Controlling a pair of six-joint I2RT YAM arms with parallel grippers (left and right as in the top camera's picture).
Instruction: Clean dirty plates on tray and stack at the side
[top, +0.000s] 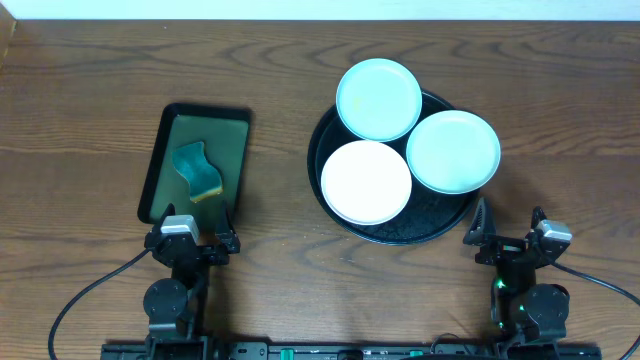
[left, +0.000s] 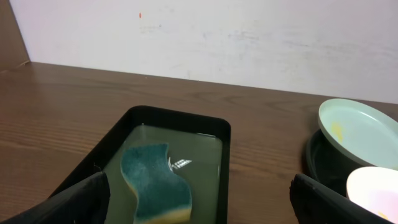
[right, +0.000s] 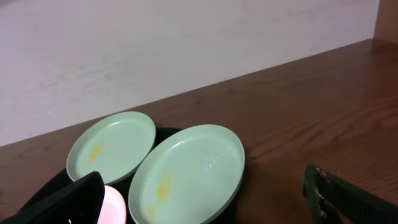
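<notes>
Three plates lie on the round black tray: a white plate at its front left, a pale cyan plate at the back, a pale mint-green plate at the right. The right wrist view shows yellow smears on the cyan plate and the mint plate. My left gripper is open and empty at the near end of the rectangular tray. My right gripper is open and empty just right of the round tray's front edge.
A rectangular black tray with a green inside stands at the left, holding a teal sponge with a yellow underside, also in the left wrist view. A pale wall runs behind the wooden table.
</notes>
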